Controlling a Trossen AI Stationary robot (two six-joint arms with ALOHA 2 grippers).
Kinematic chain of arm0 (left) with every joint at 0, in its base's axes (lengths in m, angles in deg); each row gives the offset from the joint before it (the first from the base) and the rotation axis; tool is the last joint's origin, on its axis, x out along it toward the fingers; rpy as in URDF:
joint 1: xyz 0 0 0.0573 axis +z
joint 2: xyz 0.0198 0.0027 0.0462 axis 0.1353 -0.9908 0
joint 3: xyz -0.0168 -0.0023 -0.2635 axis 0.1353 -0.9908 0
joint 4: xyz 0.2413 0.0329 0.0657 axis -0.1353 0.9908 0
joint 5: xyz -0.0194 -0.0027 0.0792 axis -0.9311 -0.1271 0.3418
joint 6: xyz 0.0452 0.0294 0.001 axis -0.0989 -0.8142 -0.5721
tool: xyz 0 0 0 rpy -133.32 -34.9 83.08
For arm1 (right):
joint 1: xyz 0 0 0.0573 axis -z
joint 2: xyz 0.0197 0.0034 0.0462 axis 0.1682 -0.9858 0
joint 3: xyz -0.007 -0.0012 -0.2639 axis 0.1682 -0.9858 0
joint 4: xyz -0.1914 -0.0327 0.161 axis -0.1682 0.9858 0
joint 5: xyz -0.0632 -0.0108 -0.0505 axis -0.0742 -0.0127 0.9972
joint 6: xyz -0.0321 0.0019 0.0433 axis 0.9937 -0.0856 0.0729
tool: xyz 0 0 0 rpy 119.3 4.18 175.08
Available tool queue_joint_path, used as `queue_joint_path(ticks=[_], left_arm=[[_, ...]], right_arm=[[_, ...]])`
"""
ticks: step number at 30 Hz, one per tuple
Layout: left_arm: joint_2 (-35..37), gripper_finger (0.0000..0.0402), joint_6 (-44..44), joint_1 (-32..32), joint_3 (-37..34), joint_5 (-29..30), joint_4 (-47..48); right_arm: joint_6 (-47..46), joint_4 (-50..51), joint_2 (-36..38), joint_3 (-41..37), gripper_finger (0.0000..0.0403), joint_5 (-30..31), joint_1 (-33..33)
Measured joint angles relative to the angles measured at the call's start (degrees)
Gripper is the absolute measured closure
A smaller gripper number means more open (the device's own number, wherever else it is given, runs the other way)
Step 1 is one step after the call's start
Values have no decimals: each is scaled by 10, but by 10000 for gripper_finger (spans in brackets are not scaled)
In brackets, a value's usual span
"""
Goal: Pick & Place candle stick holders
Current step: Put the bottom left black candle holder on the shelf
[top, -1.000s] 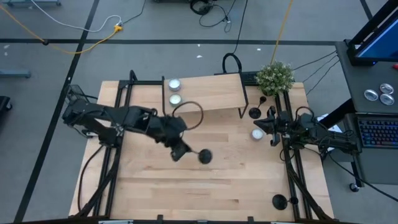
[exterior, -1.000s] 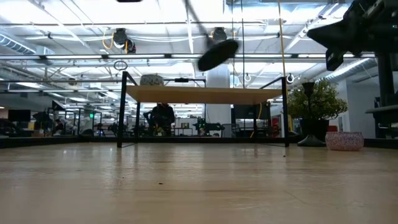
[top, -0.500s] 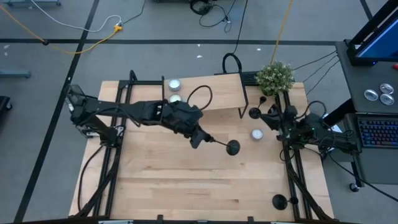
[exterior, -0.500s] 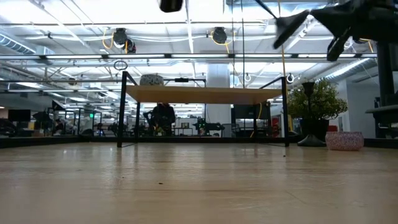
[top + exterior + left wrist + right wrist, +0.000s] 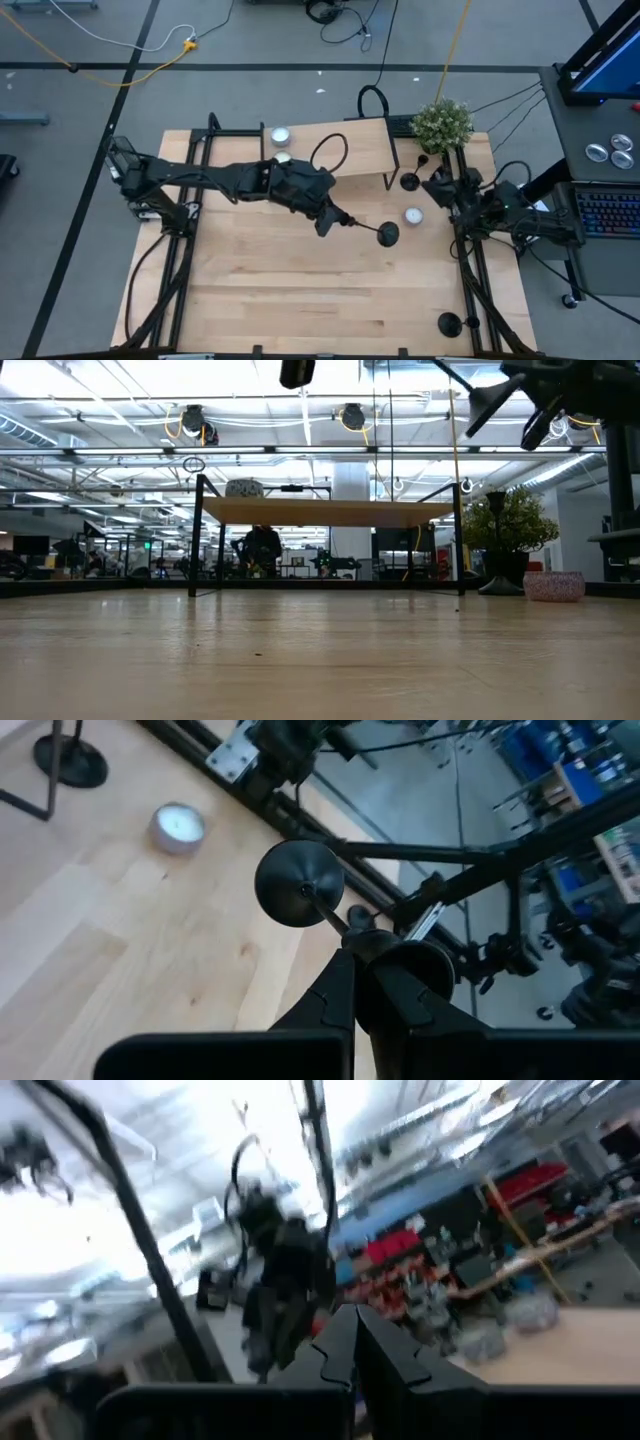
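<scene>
Three matte-black candle stick holders. One [image 5: 378, 233] is held sideways in the air, disc base toward the tabletop's right edge. Another [image 5: 409, 181] stands upright near the back right corner, a third [image 5: 449, 322] near the front right corner.

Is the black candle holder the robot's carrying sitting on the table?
No, the left gripper holds the holder by its cup end, lifted off the table.

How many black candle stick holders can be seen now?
3: one matte-black disc-base holder held by its cup end in the left claw; one beside the raised wooden shelf; one at the table's near right corner. Others may be hidden.
</scene>
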Motion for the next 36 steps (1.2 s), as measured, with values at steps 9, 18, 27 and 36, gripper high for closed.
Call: queue_joint_path(ticks=[9, 18, 27, 36], left_arm=[[-7, 394, -14, 16, 0, 1, 6], [-7, 394, -26, 19, 0, 29, 58], [-7, 394, -31, 19, 0, 52, 95], [-8, 394, -35, 19, 0, 57, 69]], right_arm=[[46, 11, -183, 70, 403, -89, 0], [136, 155, -368, 231, 333, -112, -3], [232, 176, -485, 310, 224, -117, -42], [240, 166, -567, 328, 176, -114, -61]])
